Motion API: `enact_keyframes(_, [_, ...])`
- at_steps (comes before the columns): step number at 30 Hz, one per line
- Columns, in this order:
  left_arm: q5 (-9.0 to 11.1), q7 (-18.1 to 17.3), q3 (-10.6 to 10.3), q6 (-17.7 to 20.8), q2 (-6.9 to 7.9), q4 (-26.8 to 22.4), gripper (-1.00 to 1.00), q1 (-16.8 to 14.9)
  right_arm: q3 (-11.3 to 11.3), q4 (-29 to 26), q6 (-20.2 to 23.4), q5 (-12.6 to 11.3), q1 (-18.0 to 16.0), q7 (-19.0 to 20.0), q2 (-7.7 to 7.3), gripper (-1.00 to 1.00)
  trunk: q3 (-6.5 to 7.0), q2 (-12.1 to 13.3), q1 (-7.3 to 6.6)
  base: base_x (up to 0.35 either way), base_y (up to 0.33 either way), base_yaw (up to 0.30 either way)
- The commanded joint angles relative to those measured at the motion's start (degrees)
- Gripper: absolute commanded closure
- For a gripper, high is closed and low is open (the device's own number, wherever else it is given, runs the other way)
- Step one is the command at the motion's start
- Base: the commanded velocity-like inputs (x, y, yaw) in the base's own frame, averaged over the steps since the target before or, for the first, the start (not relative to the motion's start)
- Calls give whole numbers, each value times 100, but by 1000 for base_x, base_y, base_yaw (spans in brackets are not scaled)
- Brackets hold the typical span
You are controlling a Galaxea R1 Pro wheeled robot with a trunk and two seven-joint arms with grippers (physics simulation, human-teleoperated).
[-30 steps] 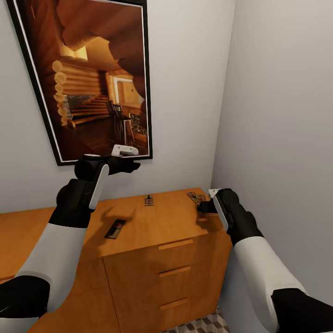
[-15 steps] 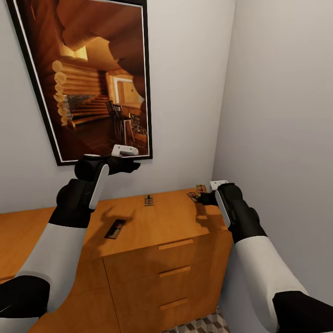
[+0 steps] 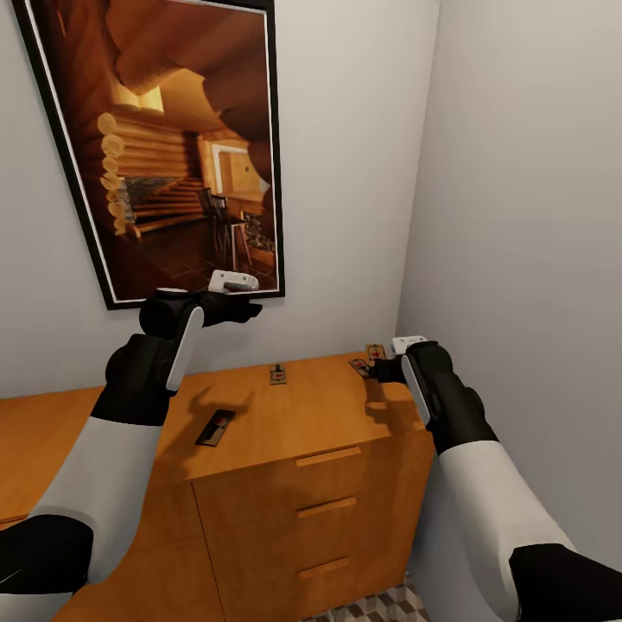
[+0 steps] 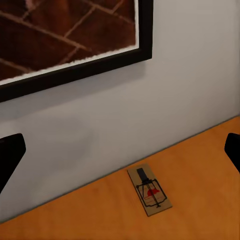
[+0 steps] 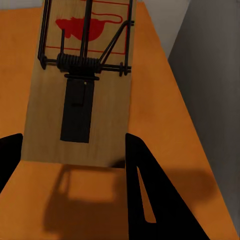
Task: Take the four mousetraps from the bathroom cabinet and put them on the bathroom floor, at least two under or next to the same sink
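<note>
reaching at the surface's far right corner, the right claw (image 5: pixel 75 150) grips the near end of a lifted mousetrap (image 5: pixel 82 85) whose long axis runs straight ahead; the left claw (image 3: pixel 231 298) hovers open, farther off.

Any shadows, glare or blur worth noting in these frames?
Head view: even light, no glare; the left arm casts a soft shadow across the cabinet top beside a mousetrap. Right wrist view: the close mousetrap is sharp, a dark shadow on the wood below it. Left wrist view: slightly soft, a faint shadow on the wall.
</note>
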Motion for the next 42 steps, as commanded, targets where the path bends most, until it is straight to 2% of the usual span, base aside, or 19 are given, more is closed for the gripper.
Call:
enact_keyframes(1, [33,13,2,26,0,1,-100,-5,4,-5,25,20,-4,-5,1,100,-7,-4,0,0,0,0])
enact_keyframes(13, [33,13,2,21,0,298,-100,-5,2,-4,25,13,-3,6,-8,100,-7,-4,0,0,0,0])
enact_keyframes(15, [47,76,67,-45,-26,232,-100,4,43,-69,-40,110,17,-41,-13,100,-7,-4,0,0,0,0])
enact_keyframes(22, [49,59,121,-58,-23,7,-100,4,41,-191,-117,101,53,-107,-11,100,-7,-4,0,0,0,0])
enact_keyframes(27, [50,197,283,-66,-32,-141,-100,4,32,-274,-27,242,49,-182,16,100,-7,-4,0,0,0,0])
enact_keyframes(34, [84,312,475,-25,-49,-83,-100,4,15,-395,25,435,40,-219,21,100,-7,-4,0,0,0,0])
enact_keyframes(42, [107,339,458,26,-110,174,-100,4,-1,-245,25,385,-188,-239,29,100,-7,-4,0,0,0,0])
